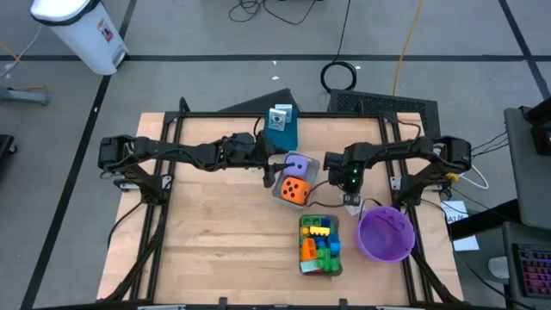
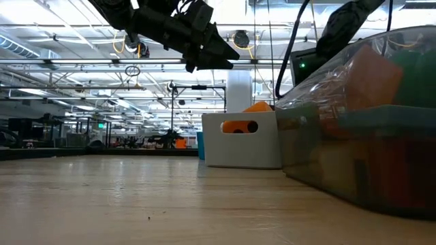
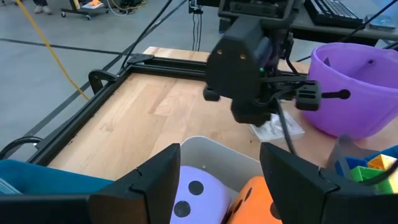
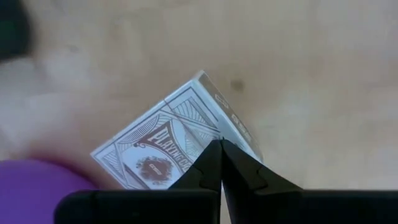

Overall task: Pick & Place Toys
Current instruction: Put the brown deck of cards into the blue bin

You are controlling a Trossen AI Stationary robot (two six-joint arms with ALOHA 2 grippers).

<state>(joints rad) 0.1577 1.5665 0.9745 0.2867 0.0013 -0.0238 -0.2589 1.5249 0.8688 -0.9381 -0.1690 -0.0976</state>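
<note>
A purple die [image 1: 295, 164] and an orange die [image 1: 294, 190] lie side by side in a pale grey tray [image 3: 211, 146] at mid-table. My left gripper [image 3: 221, 155] hangs open just above them, nothing between its fingers. Several coloured bricks [image 1: 319, 244] fill a second, clear tray [image 1: 304, 265] nearer the front edge. My right gripper [image 4: 219, 144] is shut and points straight down over a pack of playing cards [image 4: 155, 155], which is between the dice tray and the purple bowl [image 1: 385, 233]. My right gripper comes from above with its shut fingertips [image 4: 233, 163] over the card pack's face, near one long edge [image 4: 230, 118]. Whether the tips touch the pack I cannot tell.
A blue box [image 1: 281, 129] stands at the far edge behind the dice tray. The purple bowl sits close to the right of the card pack. Bare wood [image 1: 215, 232] stretches across the left half. A black frame [image 1: 172, 120] borders the table.
</note>
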